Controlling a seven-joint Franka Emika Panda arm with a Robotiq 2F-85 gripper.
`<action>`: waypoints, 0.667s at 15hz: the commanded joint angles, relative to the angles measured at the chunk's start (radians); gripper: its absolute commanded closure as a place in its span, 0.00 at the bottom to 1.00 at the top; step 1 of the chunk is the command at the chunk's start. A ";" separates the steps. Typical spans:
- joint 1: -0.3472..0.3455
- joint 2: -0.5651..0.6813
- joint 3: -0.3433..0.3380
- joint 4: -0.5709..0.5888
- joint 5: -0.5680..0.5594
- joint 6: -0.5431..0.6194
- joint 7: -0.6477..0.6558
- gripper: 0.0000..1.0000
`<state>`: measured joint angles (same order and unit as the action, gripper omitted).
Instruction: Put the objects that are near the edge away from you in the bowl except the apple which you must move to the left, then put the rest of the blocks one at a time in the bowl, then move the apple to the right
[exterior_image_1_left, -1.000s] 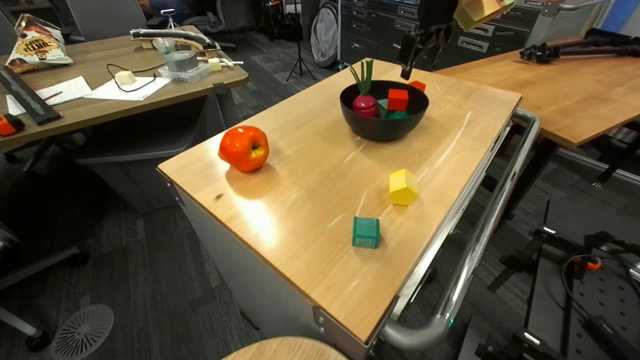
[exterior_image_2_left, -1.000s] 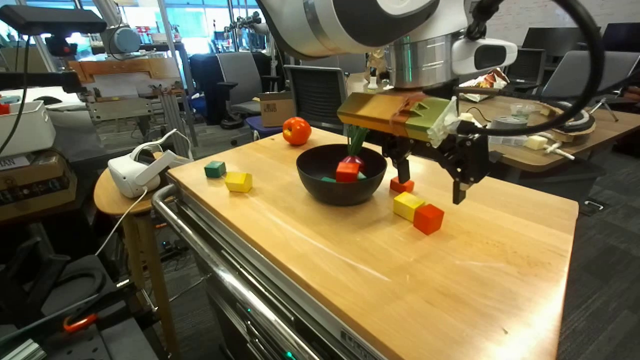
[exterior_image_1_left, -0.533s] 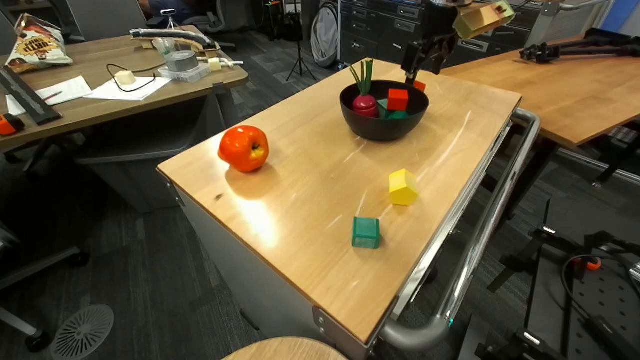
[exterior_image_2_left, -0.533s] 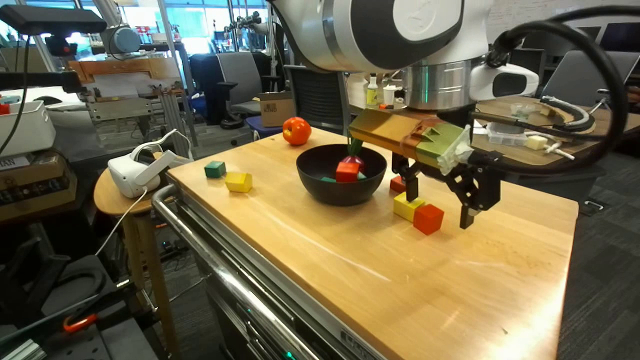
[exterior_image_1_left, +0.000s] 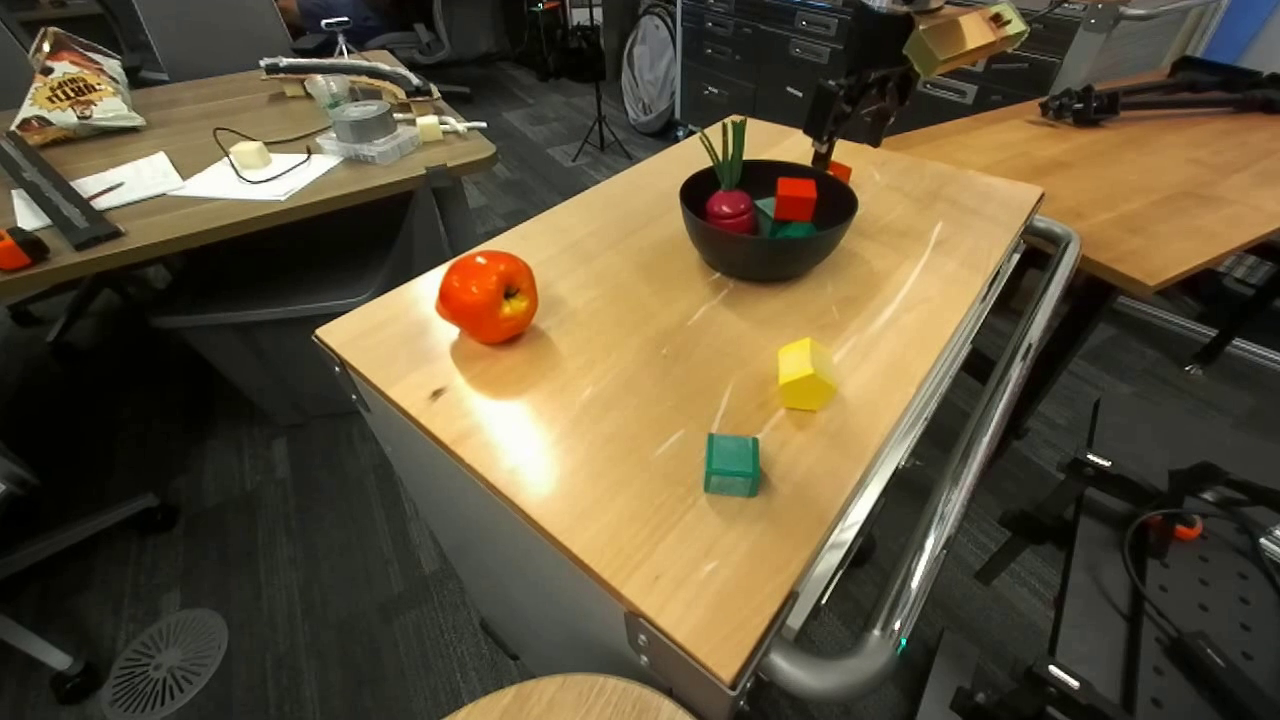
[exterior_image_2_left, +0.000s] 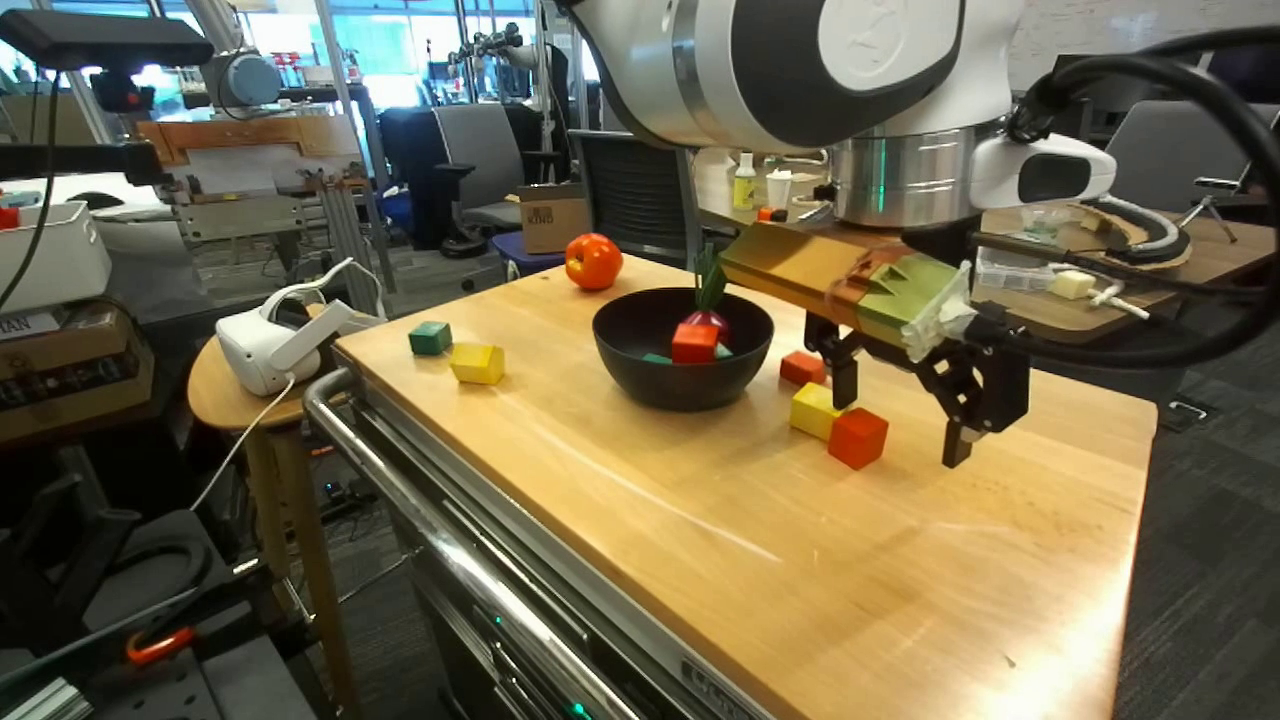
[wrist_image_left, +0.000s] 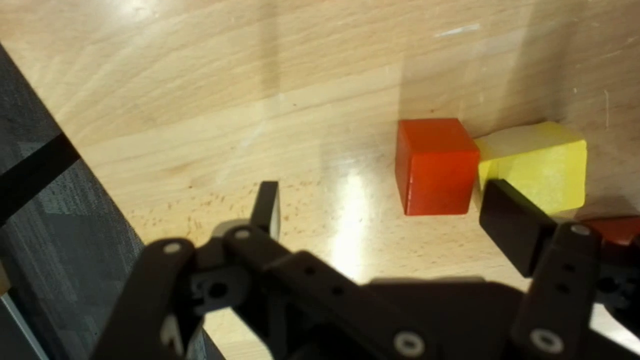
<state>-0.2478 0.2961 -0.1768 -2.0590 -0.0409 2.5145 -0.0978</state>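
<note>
My open gripper hangs low over the blocks, nothing held. In the wrist view a red block lies ahead of the gap, nearer the right fingertip. That fingertip overlaps a yellow block beside the red one; contact is unclear. Another red block sits between them and the black bowl. Inside the bowl are the dark red toy with green stalk, a red cube and green pieces. The apple stands apart. A yellow block and green cube lie together.
The wooden cart top carries everything, with a metal handle rail along one side. A stool with a white headset stands by its end. A cluttered desk is nearby.
My gripper has come down towards the blocks and shifted rightwards in an exterior view, staying open. The yellow and red blocks near it appear nudged very slightly. The bowl and apple have not moved.
</note>
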 joint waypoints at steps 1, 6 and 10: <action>0.005 0.029 -0.005 0.040 0.000 -0.022 0.000 0.00; 0.005 0.039 -0.017 0.041 -0.024 -0.033 0.002 0.00; 0.005 0.052 -0.023 0.030 -0.041 -0.045 -0.002 0.00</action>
<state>-0.2478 0.3229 -0.1891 -2.0474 -0.0619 2.4943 -0.0979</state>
